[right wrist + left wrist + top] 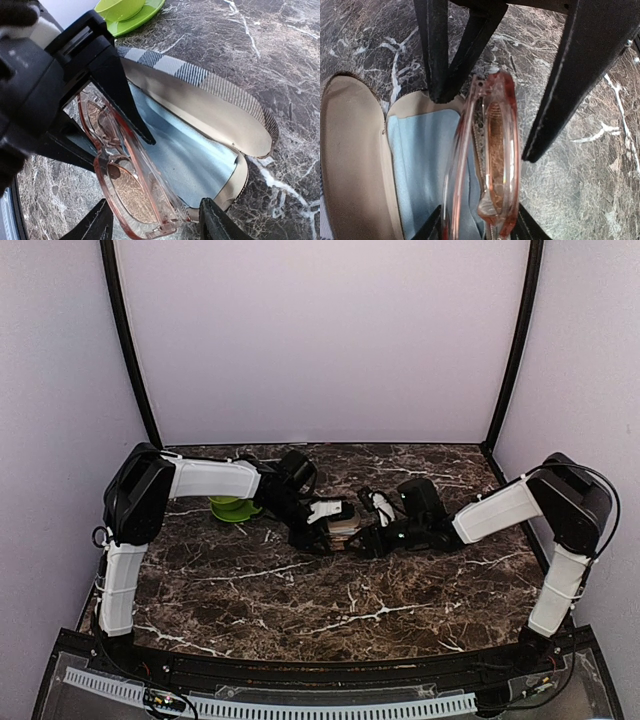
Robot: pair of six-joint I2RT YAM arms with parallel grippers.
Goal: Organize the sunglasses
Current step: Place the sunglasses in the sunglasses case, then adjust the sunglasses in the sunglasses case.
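The pink sunglasses (495,150) are balancing on edge over the open plaid case (200,110), the left gripper (485,125) straddling them with jaws apart, the right gripper (155,220) closing on one end; a slip could be tipping them outside.

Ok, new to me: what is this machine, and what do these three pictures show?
Two robot arms stand at a marble table. One picture looks down from above; the other two come from a camera on each wrist, showing that arm's own black fingers. An open plaid glasses case with a blue cloth inside lies mid-table, with a green dish near the left arm. Folded pink sunglasses sit over the case, with the left gripper and the right gripper each straddling them; whether either actually grips them is unclear.
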